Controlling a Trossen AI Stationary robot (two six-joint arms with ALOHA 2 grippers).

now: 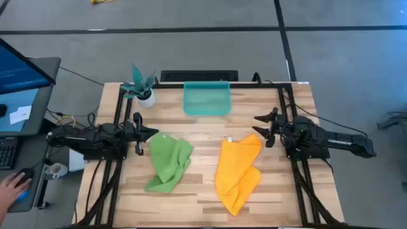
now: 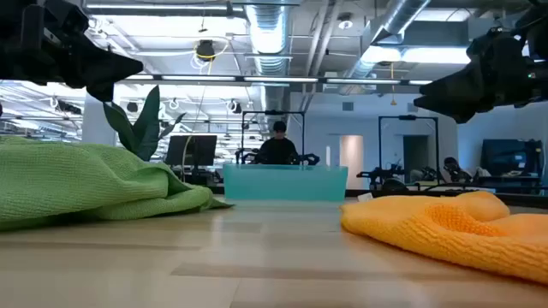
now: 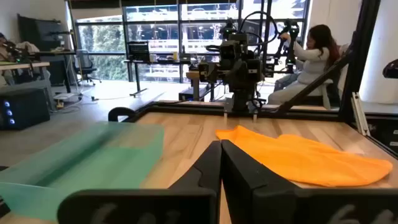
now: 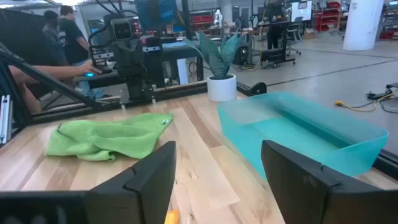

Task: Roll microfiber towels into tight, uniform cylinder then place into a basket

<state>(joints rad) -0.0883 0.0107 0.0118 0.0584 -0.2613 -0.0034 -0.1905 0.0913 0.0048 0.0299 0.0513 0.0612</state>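
Even, bright light falls from overhead fixtures and big windows. Shadows on the pale wooden table (image 1: 203, 191) are faint. Close up, the crumpled orange-yellow cloth towel (image 2: 462, 227) blurs; wrist views bend at edges.

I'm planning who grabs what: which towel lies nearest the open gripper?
The orange-yellow towel: it lies beside the open right gripper, while the lime green towel lies by the shut left gripper.

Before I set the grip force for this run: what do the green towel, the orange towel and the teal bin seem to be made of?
Green towel: soft cloth, likely microfiber; matte, fine nubby weave, lies in loose folds.
Orange towel: apparently the same cloth; fuzzy looped surface shows in the low view.
Teal bin: looks like thin rigid plastic, translucent and smooth; the wood table shows faintly through it.
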